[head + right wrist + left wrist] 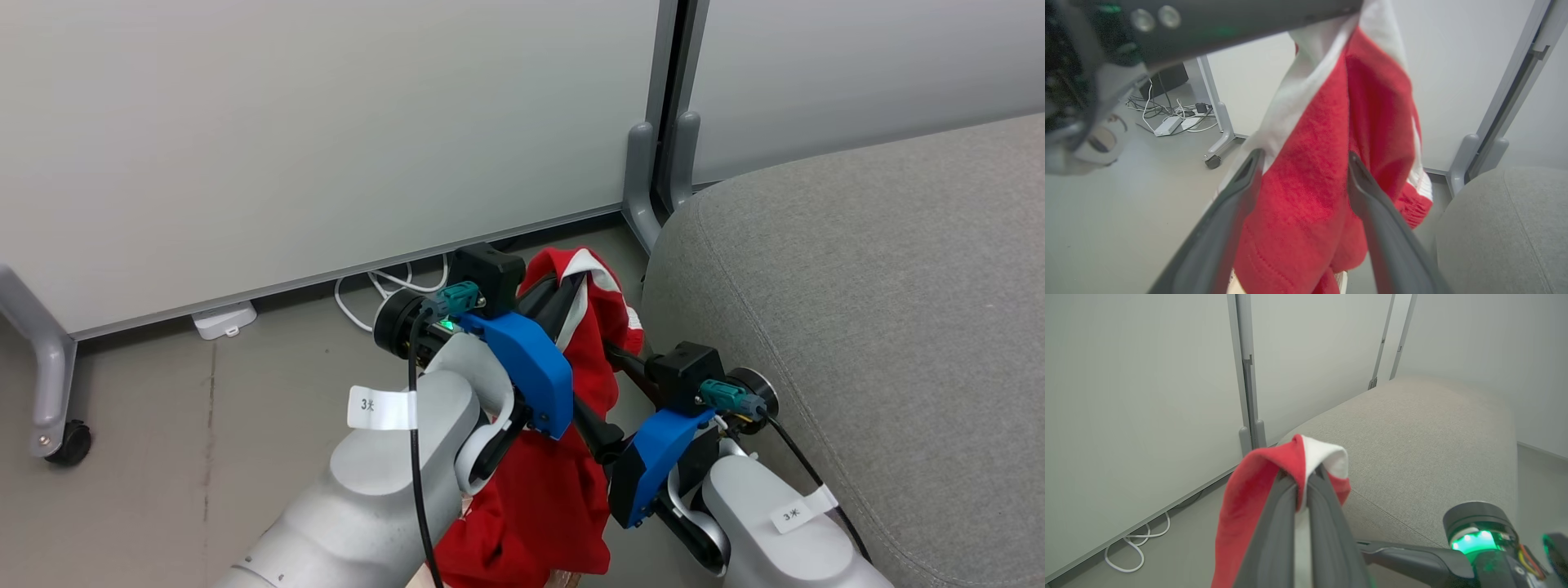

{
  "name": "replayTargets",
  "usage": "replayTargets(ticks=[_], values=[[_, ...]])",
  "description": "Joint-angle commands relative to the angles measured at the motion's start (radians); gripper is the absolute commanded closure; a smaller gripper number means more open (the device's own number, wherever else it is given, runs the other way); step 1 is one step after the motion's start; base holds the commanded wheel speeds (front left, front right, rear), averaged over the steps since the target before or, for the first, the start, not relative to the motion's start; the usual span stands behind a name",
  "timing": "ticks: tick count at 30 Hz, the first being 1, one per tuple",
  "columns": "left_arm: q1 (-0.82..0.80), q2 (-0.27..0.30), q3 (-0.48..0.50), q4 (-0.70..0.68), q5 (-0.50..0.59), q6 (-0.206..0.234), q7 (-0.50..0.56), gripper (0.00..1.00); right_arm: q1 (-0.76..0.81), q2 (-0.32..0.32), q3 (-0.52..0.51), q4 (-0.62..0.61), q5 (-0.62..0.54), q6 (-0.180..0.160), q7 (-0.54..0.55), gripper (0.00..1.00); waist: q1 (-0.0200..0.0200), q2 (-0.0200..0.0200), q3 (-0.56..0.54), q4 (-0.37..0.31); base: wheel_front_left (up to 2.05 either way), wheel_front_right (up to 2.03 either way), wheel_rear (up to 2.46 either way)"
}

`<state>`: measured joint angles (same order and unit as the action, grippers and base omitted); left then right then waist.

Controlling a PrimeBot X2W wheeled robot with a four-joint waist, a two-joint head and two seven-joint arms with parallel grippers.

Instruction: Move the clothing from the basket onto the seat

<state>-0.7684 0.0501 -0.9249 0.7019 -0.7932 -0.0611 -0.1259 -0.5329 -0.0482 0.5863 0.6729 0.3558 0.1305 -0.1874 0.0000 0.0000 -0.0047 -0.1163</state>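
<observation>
Clothing (1249, 490) hangs from raised left fingers (1276, 531), pinched beside seat (1433, 437).

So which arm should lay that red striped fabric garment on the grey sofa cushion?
Left: the left fingers grip the red striped garment beside the grey fabric seat; the right fingers stand open.

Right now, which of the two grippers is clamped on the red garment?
The left gripper, shut on a fold of the striped garment; the right gripper stands open, astride it without gripping.
</observation>
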Motion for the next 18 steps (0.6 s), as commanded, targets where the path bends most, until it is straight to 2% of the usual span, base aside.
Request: replayTargets(ticks=[1,14,15,16,17,18], values=[[-0.019,0.0,-0.007,-0.005,-0.007,0.006,-0.002,1.0,-0.017,-0.004,0.007,0.013,0.01,0.0,-0.008,0.0,0.0,0.0,0.0,0.0,0.0,0.0,0.0],[-0.03,0.0,-0.071,-0.028,-0.06,0.018,-0.012,1.0,-0.123,-0.004,0.112,0.171,0.102,0.0,-0.043,0.0,0.0,0.0,-0.008,0.0,0.0,0.0,0.0],[-0.029,0.0,-0.075,-0.028,-0.063,0.019,-0.013,1.0,-0.13,-0.004,0.117,0.178,0.105,0.0,-0.045,0.54,0.0,0.0,-0.009,0.0,0.0,0.0,0.0],[-0.029,0.0,-0.078,-0.028,-0.068,0.018,-0.014,1.0,-0.136,-0.004,0.121,0.185,0.106,0.0,-0.049,0.94,0.0,0.0,-0.011,0.001,0.0,0.0,0.0],[-0.029,0.001,-0.082,-0.028,-0.07,0.018,-0.015,1.0,-0.14,-0.004,0.125,0.193,0.108,0.0,-0.05,1.0,0.0,0.0,-0.013,0.002,0.0,0.0,0.0],[-0.029,0.0,-0.087,-0.027,-0.073,0.019,-0.016,1.0,-0.14,-0.004,0.13,0.2,0.111,0.0,-0.052,1.0,0.0,0.0,-0.015,0.003,0.0,0.0,0.0]])
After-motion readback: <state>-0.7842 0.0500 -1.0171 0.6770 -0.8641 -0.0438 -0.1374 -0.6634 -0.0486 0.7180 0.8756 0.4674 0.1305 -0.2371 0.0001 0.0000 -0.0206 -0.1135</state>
